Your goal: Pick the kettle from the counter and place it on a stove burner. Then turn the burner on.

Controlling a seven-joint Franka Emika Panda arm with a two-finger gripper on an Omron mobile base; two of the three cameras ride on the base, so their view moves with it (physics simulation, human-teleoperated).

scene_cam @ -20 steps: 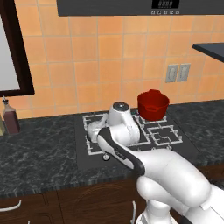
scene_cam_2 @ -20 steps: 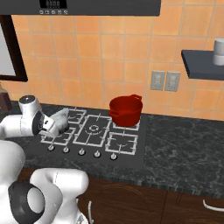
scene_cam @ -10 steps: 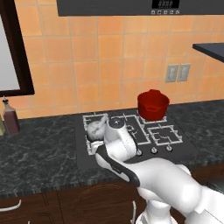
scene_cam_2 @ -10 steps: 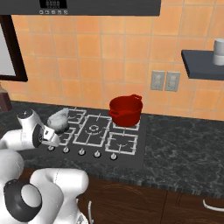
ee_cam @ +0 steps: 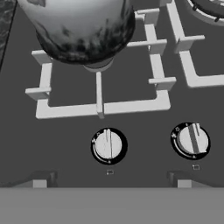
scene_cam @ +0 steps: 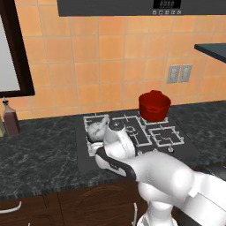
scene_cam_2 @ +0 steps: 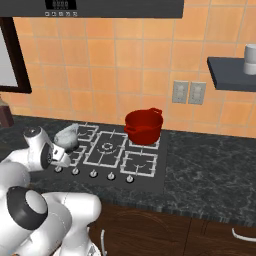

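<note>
The silvery-grey kettle (scene_cam: 96,129) (scene_cam_2: 67,136) stands on the front-left stove burner (ee_cam: 100,105), apart from my fingers. In the hand view the kettle (ee_cam: 83,26) bulges at the top, over the pale square grate. My gripper (ee_cam: 111,183) is open and holds nothing. It hovers low over the cooktop's front strip, with one fingertip (ee_cam: 40,183) at each side of a round knob (ee_cam: 109,145). A second knob (ee_cam: 190,141) lies to the right. My hand (scene_cam_2: 44,152) is at the cooktop's left front corner. The dark marbled counter (scene_cam: 39,150) runs along both sides.
A red pot (scene_cam: 154,105) (scene_cam_2: 144,126) sits on the back right burner. A dark brown bottle (scene_cam: 11,119) stands far left by the wall. Several knobs (scene_cam_2: 93,173) line the cooktop's front. A shelf (scene_cam_2: 232,72) carries a pale canister at upper right.
My hand has drawn back from the kettle and dropped toward the front row of knobs. The kettle stays on the burner, now uncovered in the left base view.
</note>
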